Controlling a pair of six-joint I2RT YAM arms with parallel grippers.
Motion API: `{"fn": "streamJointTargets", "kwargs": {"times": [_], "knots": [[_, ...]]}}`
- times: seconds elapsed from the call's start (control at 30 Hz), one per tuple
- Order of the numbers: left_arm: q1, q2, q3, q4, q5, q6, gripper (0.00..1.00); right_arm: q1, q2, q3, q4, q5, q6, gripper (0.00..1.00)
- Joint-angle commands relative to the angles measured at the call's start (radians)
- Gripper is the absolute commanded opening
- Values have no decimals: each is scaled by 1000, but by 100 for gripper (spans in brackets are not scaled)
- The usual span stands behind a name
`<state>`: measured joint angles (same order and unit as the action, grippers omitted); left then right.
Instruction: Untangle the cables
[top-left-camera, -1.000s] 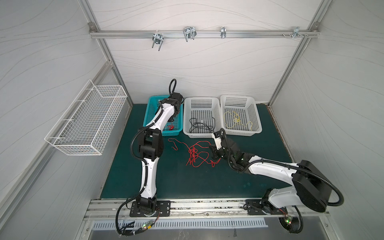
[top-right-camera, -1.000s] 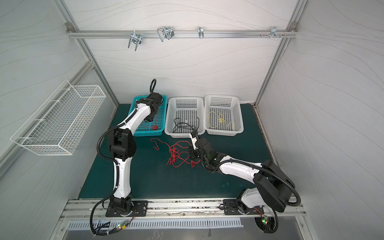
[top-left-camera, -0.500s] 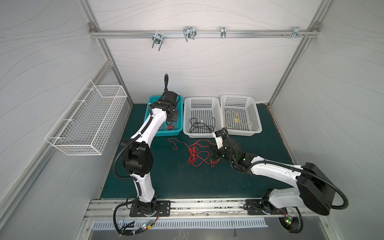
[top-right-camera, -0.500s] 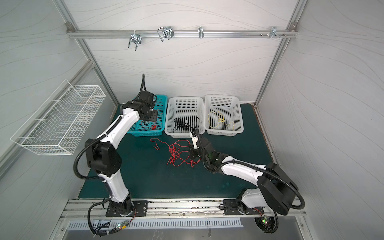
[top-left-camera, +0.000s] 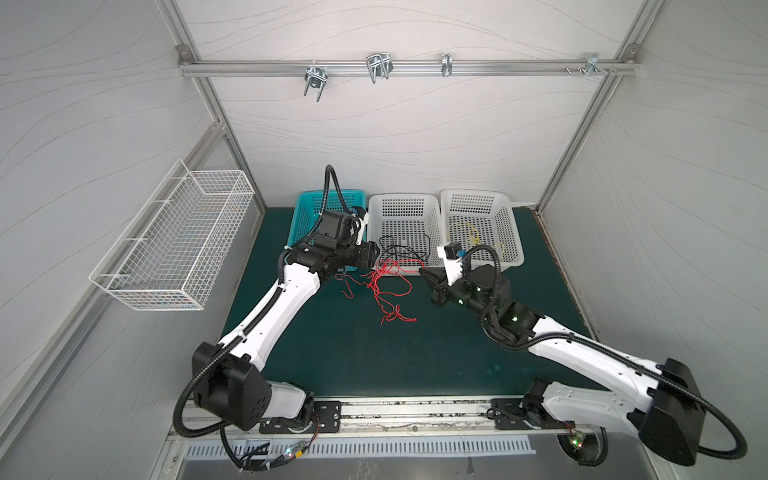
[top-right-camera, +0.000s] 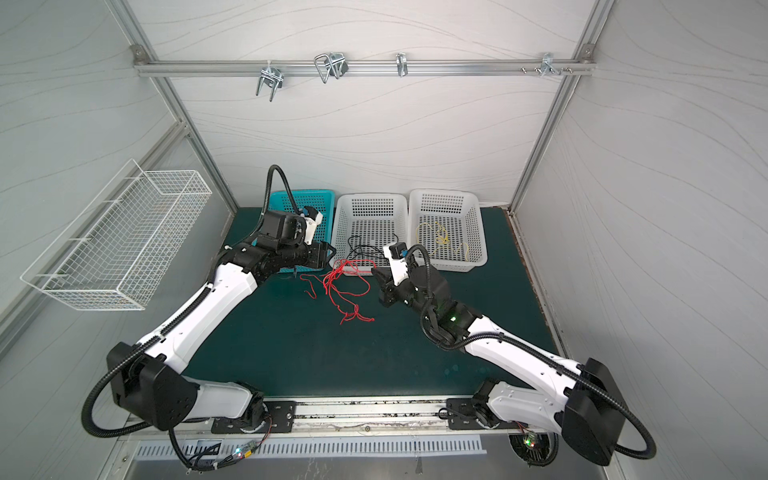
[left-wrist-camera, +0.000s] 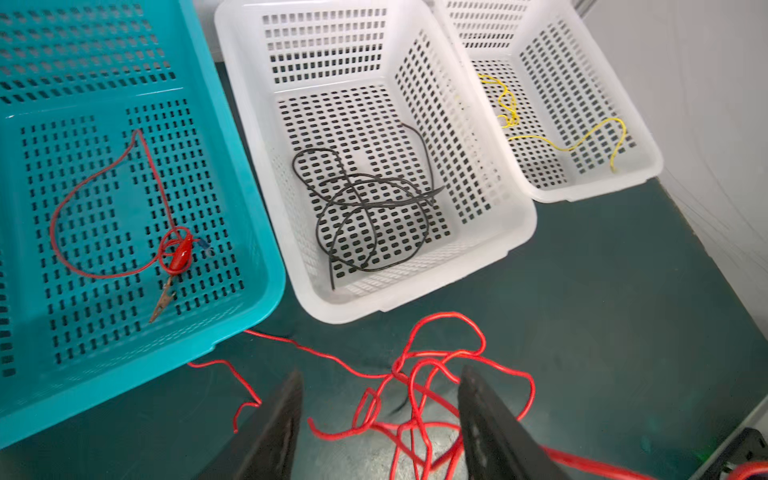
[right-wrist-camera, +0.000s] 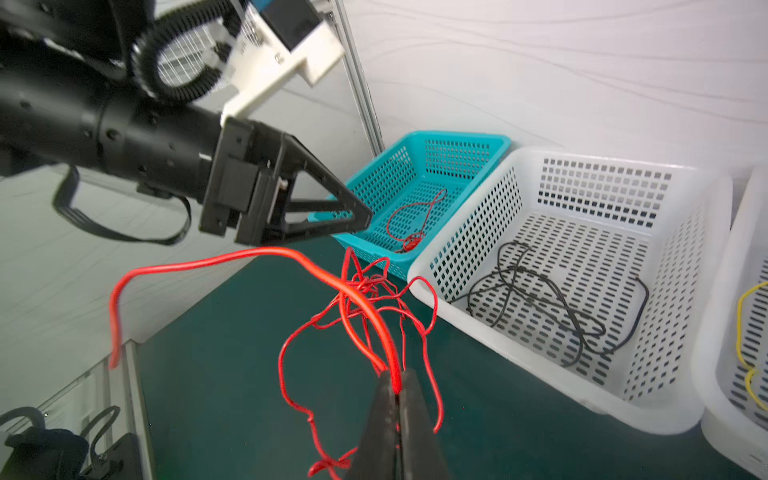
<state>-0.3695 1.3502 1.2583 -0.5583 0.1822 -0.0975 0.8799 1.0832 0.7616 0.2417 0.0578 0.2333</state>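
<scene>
Sprawling over the green mat (top-left-camera: 332, 353), the red tangle (top-left-camera: 384, 269) lies between the two grippers, just in front of the middle white basket (left-wrist-camera: 519, 224). Its knot (right-wrist-camera: 358, 287) sits just ahead of and below the left gripper (left-wrist-camera: 381, 374), whose jaws stand about half open with nothing in them; red loops pass under the gap. The right gripper (right-wrist-camera: 397, 386) is clamped tight on one red strand (right-wrist-camera: 377, 332), which runs from its tips to the knot, so the tangle's long line stretches from the right jaws toward the left ones. By my judgement the left arm is nearer the knot and better placed to take a loose loop.

Beyond the left jaws lie a clipped red cable (left-wrist-camera: 124, 272) in the teal basket (left-wrist-camera: 266, 266), a black cable (left-wrist-camera: 365, 208) in the middle basket and a yellow cable (left-wrist-camera: 561, 145) in the far white basket (left-wrist-camera: 648, 166).

How many cables make up the tangle cannot be told, because the strands cross too closely. Whether the left fingertips touch any strand is unclear.
</scene>
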Motion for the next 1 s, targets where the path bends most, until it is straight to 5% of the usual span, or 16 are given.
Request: {"fn": "streamJointTargets", "kwargs": {"times": [0.0,0.5,0.8,0.97], "knots": [[-15,-48,-34,75,18,-10,61,7,-58,27,-41,-14,-37,0],[-25,-98,-213,-98,-194,-297,59,7,-248,-50,-327,275,42,0],[-54,-78,-393,121,-50,-514,59,8,-244,-110,-352,414,123,0],[-55,-35,-438,229,-76,-605,58,7,-252,-150,-312,423,152,0]]}}
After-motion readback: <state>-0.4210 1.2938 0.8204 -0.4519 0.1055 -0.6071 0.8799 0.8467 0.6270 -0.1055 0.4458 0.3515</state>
